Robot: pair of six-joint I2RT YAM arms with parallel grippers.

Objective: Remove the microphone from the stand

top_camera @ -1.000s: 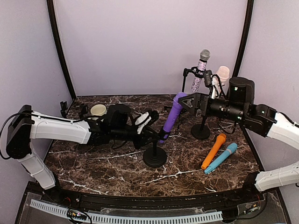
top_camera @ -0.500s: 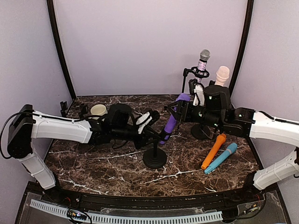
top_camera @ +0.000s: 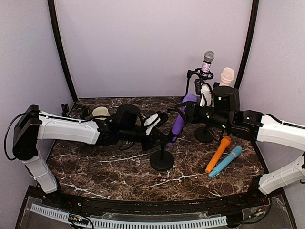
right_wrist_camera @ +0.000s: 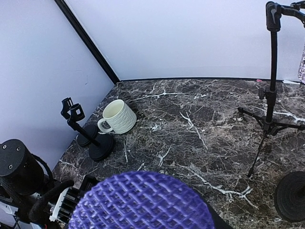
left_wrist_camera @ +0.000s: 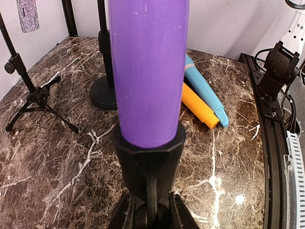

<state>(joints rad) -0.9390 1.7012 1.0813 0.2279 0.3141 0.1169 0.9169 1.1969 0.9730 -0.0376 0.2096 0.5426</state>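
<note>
The purple microphone (top_camera: 178,123) leans up to the right in the clip of a black stand (top_camera: 162,161) with a round base at mid-table. My left gripper (top_camera: 162,136) is shut on the stand just under the clip. In the left wrist view its fingers (left_wrist_camera: 125,215) flank the stem below the clip (left_wrist_camera: 147,157), and the purple body (left_wrist_camera: 147,71) rises from it. My right gripper (top_camera: 189,110) sits around the microphone's upper end. The mesh head (right_wrist_camera: 143,202) fills the bottom of the right wrist view and hides those fingers.
An orange microphone (top_camera: 218,154) and a blue one (top_camera: 225,161) lie at the right. A glittery microphone (top_camera: 206,64) on a tripod and a pale pink one (top_camera: 227,75) on a round-based stand are behind. A cream mug (top_camera: 100,112) and small empty stands (right_wrist_camera: 90,138) are back left.
My right arm has swung in from the right and its jaws have been narrowing round the microphone's head. The stand and my left gripper have shifted slightly right.
</note>
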